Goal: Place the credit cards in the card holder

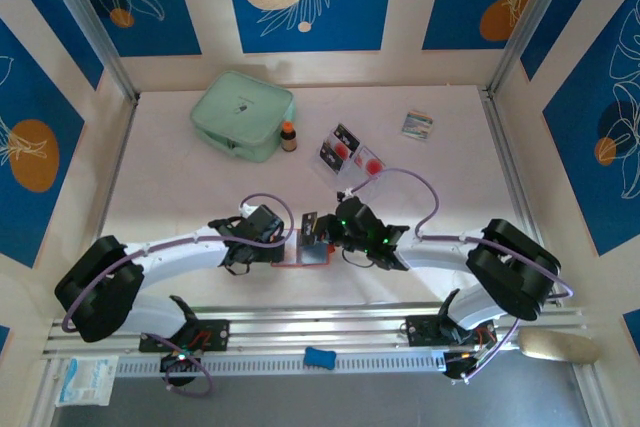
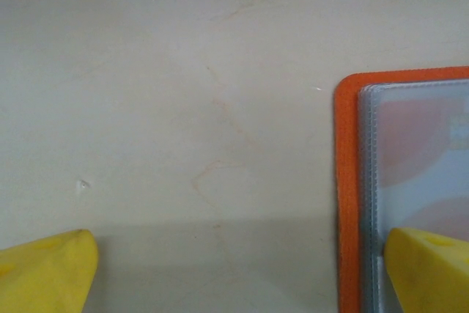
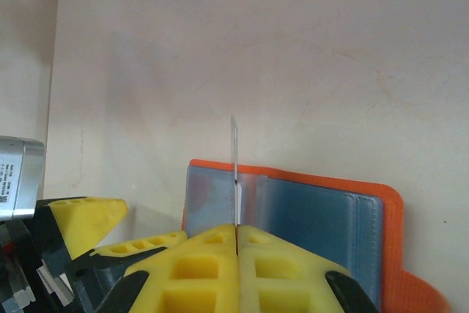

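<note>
Right gripper (image 1: 322, 237), top view: fingers together over card holder (image 1: 298, 259), near-centre of pale table (image 1: 200, 187). Left gripper (image 1: 288, 247) spread wide, just beside holder's left edge. Blue leaf-print walls around. Farther back: mint pouch (image 1: 243, 113), small bottle (image 1: 289, 136), credit cards (image 1: 340, 144) propped in a clear stand, multicoloured packet (image 1: 418, 125).
Left wrist: orange holder edge, clear sleeves, one yellow fingertip (image 2: 429, 273) over them.
Right wrist: pinching thin card (image 3: 234, 153), edge-on, upright, long axis vertical, above open holder lying flat.
</note>
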You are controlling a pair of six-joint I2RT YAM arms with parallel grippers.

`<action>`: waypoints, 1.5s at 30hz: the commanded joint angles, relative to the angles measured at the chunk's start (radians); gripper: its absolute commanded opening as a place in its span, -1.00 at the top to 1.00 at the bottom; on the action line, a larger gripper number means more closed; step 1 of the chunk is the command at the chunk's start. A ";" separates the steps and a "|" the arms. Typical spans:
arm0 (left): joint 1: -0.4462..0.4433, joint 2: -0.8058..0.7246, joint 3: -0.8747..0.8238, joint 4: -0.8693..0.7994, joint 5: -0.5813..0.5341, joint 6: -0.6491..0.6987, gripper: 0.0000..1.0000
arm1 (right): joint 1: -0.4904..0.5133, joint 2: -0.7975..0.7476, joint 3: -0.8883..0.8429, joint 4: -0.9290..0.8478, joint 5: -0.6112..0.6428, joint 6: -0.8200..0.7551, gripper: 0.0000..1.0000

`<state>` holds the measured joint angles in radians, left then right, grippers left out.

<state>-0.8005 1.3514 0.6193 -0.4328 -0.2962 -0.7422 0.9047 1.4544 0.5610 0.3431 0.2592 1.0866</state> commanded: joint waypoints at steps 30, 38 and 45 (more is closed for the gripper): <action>0.009 -0.015 -0.031 -0.031 -0.026 -0.017 -0.99 | 0.039 0.086 0.016 0.079 0.045 0.027 1.00; 0.009 -0.016 -0.029 -0.034 -0.028 -0.016 -1.00 | 0.048 0.068 -0.014 0.075 0.070 0.035 1.00; 0.009 -0.018 -0.032 -0.032 -0.026 -0.017 -1.00 | 0.058 0.066 -0.024 0.065 0.077 0.034 1.00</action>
<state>-0.8005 1.3430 0.6086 -0.4263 -0.3004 -0.7536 0.9512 1.5410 0.5518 0.4068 0.3038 1.1168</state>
